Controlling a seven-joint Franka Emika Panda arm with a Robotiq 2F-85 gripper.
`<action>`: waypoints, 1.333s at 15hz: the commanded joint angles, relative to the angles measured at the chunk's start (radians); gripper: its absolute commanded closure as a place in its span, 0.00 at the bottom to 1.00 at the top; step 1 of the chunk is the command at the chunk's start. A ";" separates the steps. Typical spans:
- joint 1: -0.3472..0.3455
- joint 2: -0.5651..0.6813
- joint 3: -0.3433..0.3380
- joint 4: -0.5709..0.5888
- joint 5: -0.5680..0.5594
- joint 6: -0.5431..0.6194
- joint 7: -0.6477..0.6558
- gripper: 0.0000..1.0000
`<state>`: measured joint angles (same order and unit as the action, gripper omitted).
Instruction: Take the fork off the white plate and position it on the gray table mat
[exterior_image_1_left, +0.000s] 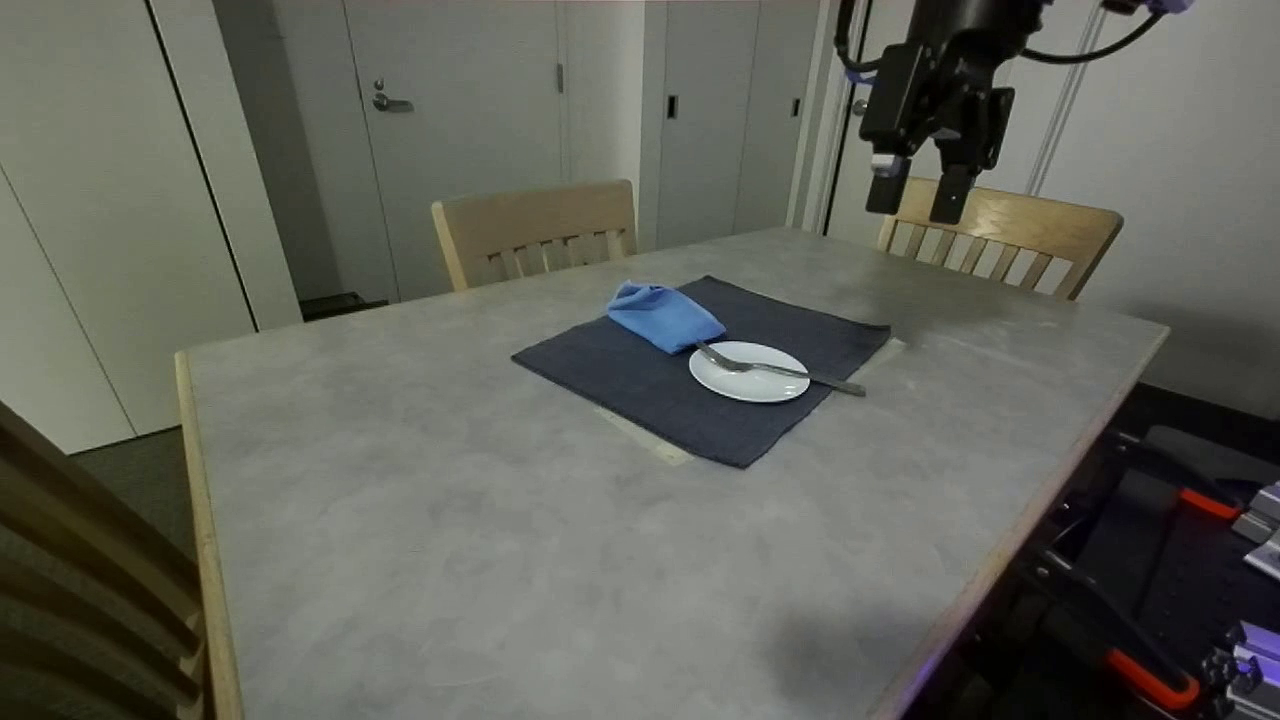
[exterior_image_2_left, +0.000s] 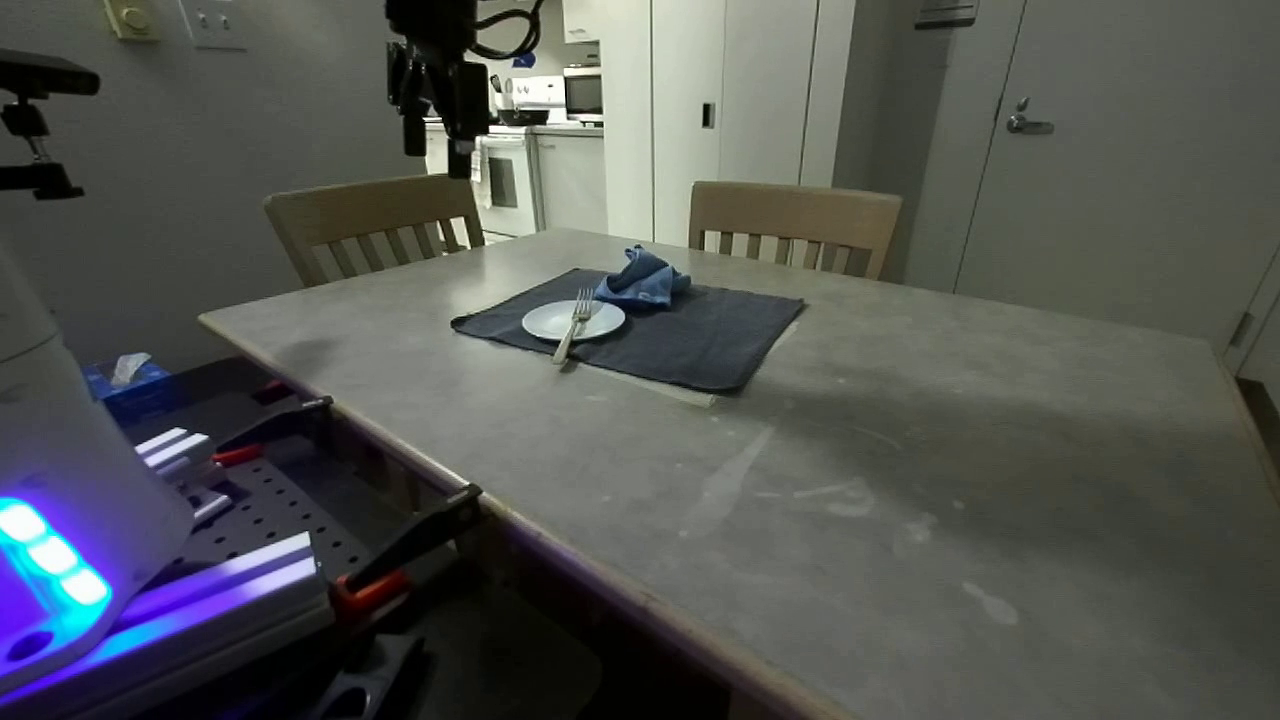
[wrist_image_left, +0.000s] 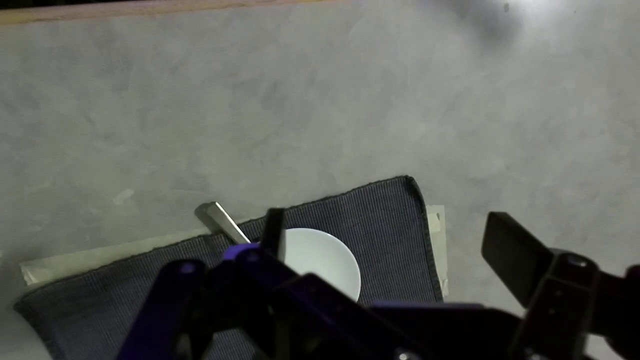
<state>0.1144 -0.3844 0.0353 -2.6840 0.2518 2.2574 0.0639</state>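
Your gripper (exterior_image_1_left: 918, 200) hangs high, pointing downward, and its two fingers stand wide apart. Well below it, the fork (exterior_image_1_left: 790, 371) lies across the white plate (exterior_image_1_left: 745, 388) (the handle reaches out past the rim). Farther down from your gripper, beneath this plate, the gray table mat (exterior_image_1_left: 630, 375) is spread.

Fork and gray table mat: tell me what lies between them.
The white plate: in both exterior views it sits on the gray table mat with the fork laid across it, handle reaching past both.
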 joint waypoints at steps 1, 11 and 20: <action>-0.006 -0.005 0.016 -0.010 -0.009 0.014 0.007 0.00; 0.129 0.222 -0.065 -0.041 0.242 0.445 -0.351 0.00; 0.087 0.349 -0.031 -0.001 0.335 0.489 -0.554 0.00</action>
<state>0.2459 -0.0339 -0.0398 -2.6850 0.5884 2.7497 -0.4925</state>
